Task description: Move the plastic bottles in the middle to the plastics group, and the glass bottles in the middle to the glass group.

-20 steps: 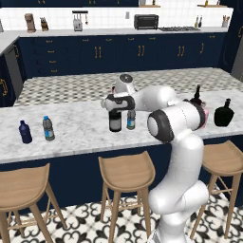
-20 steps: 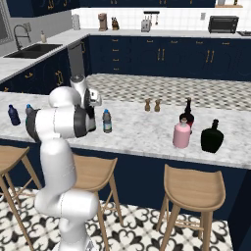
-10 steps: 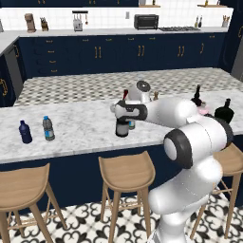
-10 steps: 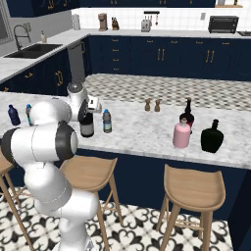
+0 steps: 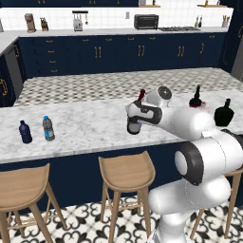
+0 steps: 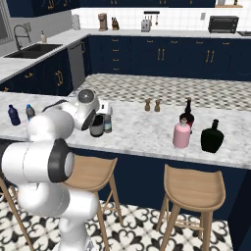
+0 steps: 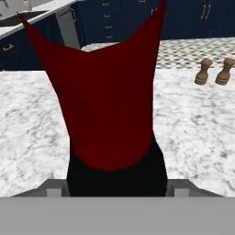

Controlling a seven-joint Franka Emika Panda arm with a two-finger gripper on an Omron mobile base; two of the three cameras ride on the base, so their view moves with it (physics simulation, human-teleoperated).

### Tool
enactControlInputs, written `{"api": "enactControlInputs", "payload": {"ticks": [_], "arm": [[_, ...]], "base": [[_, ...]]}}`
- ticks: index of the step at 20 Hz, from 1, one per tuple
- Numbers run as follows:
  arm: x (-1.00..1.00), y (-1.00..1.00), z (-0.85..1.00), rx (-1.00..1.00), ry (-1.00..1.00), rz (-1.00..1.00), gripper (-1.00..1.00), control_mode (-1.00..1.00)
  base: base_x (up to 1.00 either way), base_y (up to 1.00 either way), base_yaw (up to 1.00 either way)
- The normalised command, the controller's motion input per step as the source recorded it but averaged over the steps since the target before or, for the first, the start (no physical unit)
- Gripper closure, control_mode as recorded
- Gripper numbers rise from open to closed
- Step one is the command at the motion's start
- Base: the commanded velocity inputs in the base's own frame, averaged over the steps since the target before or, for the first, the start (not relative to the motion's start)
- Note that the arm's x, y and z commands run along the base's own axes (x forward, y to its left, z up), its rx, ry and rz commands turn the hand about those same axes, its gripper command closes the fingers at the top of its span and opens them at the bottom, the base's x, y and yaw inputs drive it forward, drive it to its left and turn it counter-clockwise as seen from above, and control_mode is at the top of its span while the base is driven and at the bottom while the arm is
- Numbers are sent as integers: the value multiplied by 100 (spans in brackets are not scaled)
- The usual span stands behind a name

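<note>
At the left end of the counter (image 5: 90, 135), near its front edge, a small dark-blue bottle (image 5: 25, 132) and a clear-grey water bottle (image 5: 48, 128) stand upright just beside each other.

About the middle of the counter, close to the front edge, the gripper (image 5: 135, 116) has its jaws clamped around the dark body of the wine bottle (image 5: 135, 124). The bottle leans, its red cap (image 5: 141, 95) tipped toward the right end. Whether its base touches the marble I cannot tell, though it shows below the hand. In the hand view the red cap rises large between the fingertips. Just beside the wine bottle in the right base view, on its right, stands the middle water bottle (image 6: 107, 122), upright.

Further right and nearer the counter's back edge are two small brown shakers (image 6: 152, 105), side by side.

Toward the right end, the pale-pink bottle (image 6: 181, 135) stands near the front edge, with the slim-necked dark bottle (image 6: 187, 112) close behind it. The squat black flask (image 6: 212, 137) stands nearest the right end, near the pink bottle but apart from it.
</note>
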Motion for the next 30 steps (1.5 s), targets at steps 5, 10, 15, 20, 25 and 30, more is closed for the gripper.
{"api": "enactControlInputs", "payload": {"ticks": [5,10,15,20,25,30], "arm": [[2,-58,51,-1,4,0,100,-100],[2,-59,33,-2,6,0,100,-100],[17,-51,4,-9,6,0,100,-100],[34,-46,0,-12,3,0,100,-100],[21,-65,0,0,0,0,100,-100],[0,-79,-17,0,0,0,100,-100]], "base": [[0,0,0],[0,0,0],[0,0,0],[0,0,0],[0,0,0],[0,0,0]]}}
